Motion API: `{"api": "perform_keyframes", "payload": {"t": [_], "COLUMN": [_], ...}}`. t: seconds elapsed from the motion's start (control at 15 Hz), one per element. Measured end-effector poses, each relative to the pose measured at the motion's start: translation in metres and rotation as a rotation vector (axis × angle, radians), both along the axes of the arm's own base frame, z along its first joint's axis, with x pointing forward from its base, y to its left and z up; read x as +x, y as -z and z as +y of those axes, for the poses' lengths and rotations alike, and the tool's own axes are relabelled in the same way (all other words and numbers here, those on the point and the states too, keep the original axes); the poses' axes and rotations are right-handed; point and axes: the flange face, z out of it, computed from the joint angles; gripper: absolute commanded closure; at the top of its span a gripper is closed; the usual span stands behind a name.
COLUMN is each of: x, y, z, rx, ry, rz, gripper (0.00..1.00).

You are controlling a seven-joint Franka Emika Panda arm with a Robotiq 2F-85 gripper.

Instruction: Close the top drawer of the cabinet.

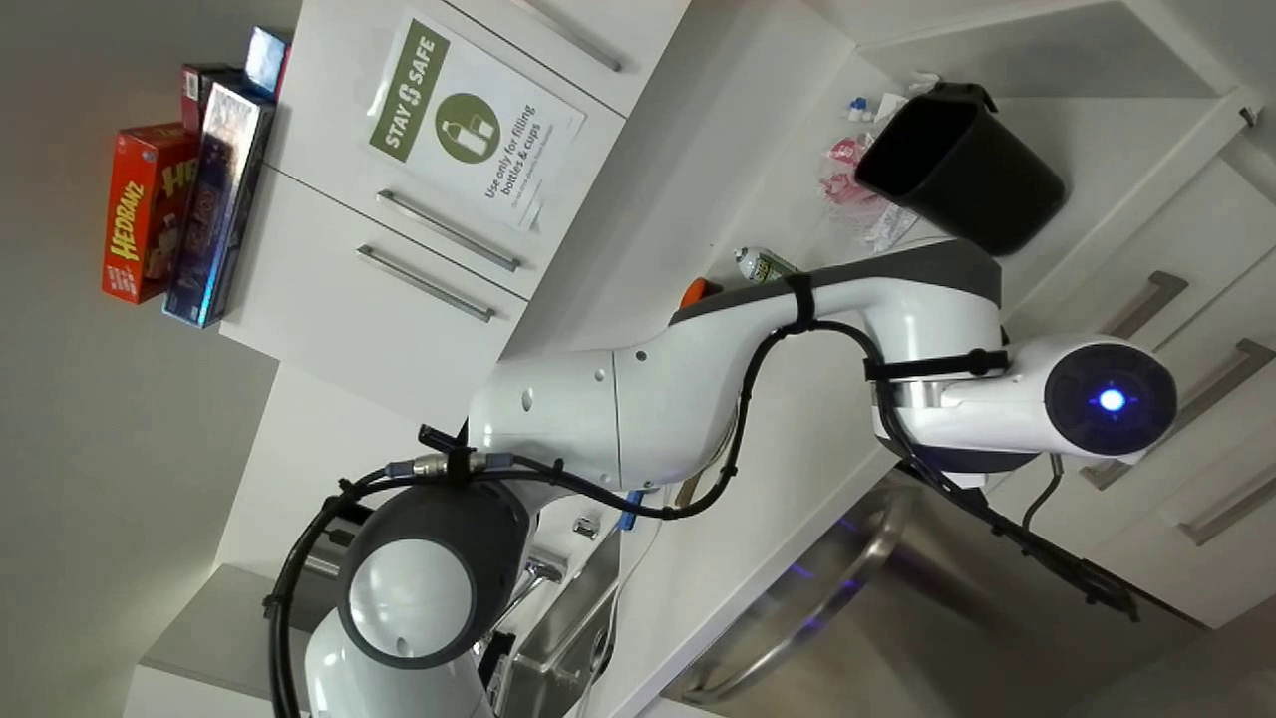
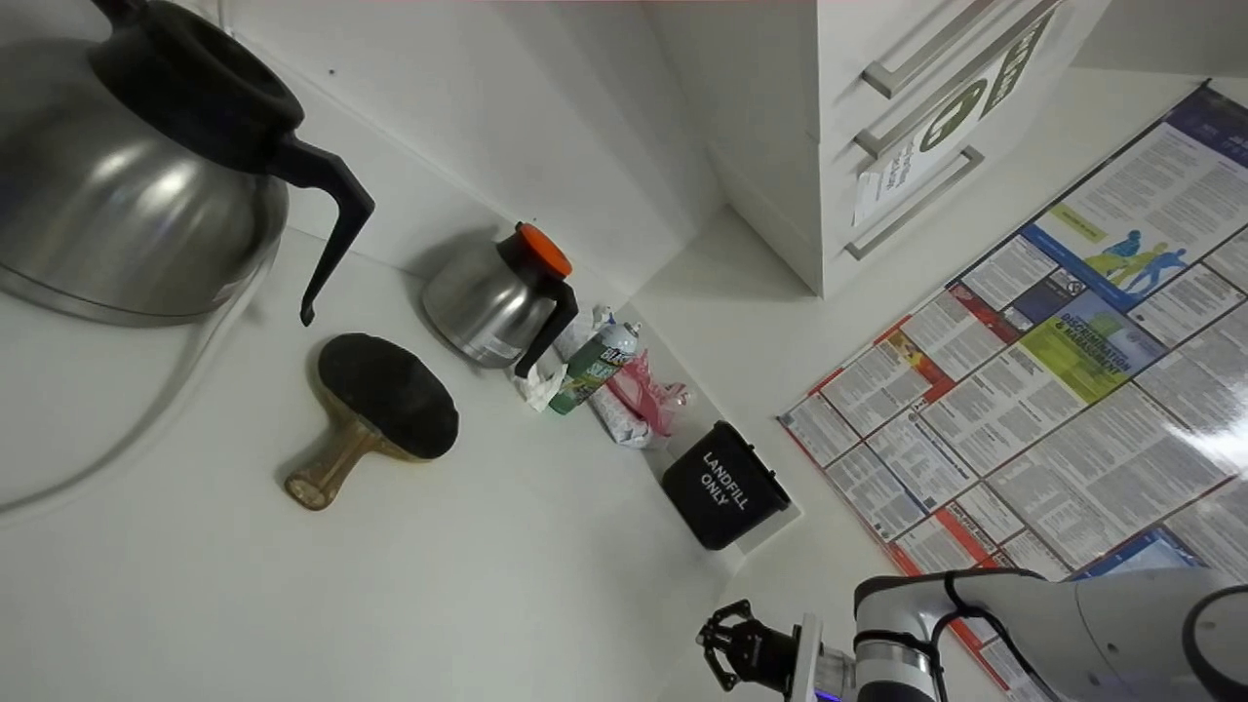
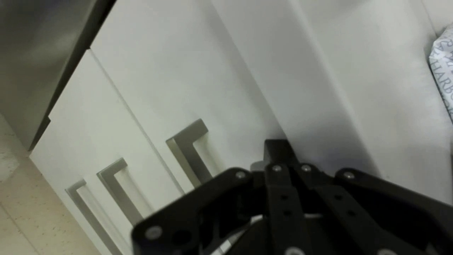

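Note:
The top drawer (image 3: pixel 170 85) has a flat white front with a slim metal bar handle (image 3: pixel 187 145) in the wrist view. Its front looks close to flush with the drawer below; no wooden inside shows. It also shows in an exterior view (image 1: pixel 1218 234), partly behind the arm. The white cabinet worktop (image 3: pixel 375 71) runs above it and shows in both exterior views (image 1: pixel 788 429) (image 2: pixel 546 546). My gripper (image 3: pixel 281 156) is shut and empty, its tips at the seam between drawer front and worktop edge. I cannot tell if they touch. The gripper also shows beside the worktop (image 2: pixel 710 639).
A black bin (image 1: pixel 1007 179) stands on the worktop, near wrappers (image 2: pixel 639 395), a spray can (image 2: pixel 597 366) and steel jugs (image 2: pixel 487 302). A paddle (image 2: pixel 390 395) lies there too. Lower drawers (image 3: pixel 95 127) adjoin. A steel appliance (image 1: pixel 877 608) stands beside the cabinet.

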Motion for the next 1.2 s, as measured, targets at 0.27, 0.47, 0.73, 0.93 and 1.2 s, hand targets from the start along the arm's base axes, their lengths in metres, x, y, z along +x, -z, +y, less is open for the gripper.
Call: {"api": "perform_keyframes", "payload": {"t": [0.27, 0.47, 0.73, 0.93, 1.2], "x": [-0.014, -0.058, -0.127, -0.163, -0.194], "y": [0.007, 0.001, -0.032, -0.068, -0.112], "z": [-0.003, -0.006, -0.004, 0.002, 0.019], "rx": [-0.018, -0.048, -0.143, -0.273, -0.421], "ry": [0.008, -0.007, -0.065, -0.1, -0.172], "rz": [0.037, 0.105, 0.228, 0.287, 0.311], "gripper": [1.0, 1.0, 1.0, 1.0, 1.0]}}
